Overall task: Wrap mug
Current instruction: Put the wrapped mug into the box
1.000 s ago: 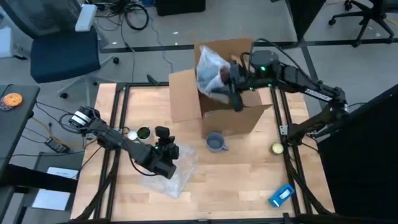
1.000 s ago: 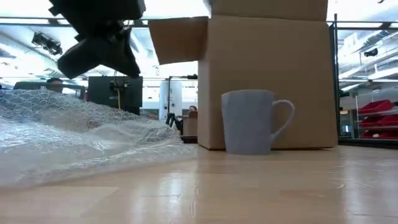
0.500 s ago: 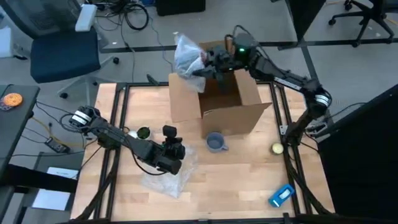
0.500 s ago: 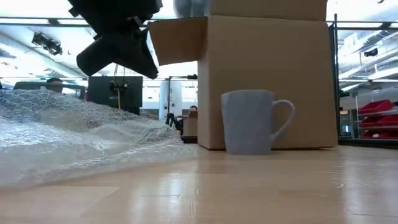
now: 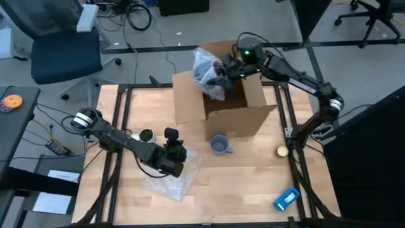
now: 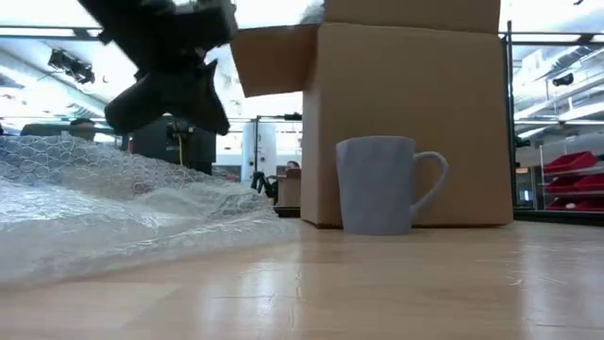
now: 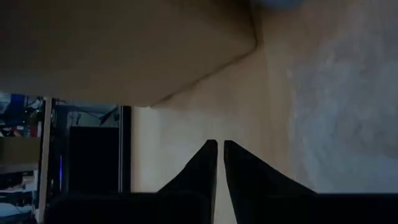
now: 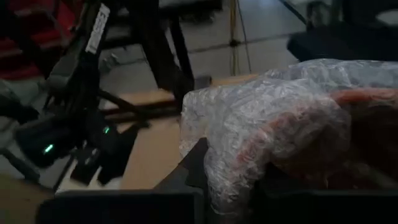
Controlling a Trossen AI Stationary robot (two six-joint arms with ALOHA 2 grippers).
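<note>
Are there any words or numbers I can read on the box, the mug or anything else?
No text can be read anywhere.
cardboard box: plain, no print showing.
mug: plain, no lettering.
white label on a dark post: has lettering, too blurred to read.
blue packet: any print is too small to read.

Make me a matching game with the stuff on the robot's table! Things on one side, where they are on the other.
Things:
1. mug
2. wrapped bundle
3. bubble wrap sheet
4. blue packet

Places:
A. held over the open cardboard box by the right gripper
B. near the table's front right corner
C. standing in front of the box
D. flat on the table under the left gripper

Pairs: 1-C, 2-A, 3-D, 4-B
</note>
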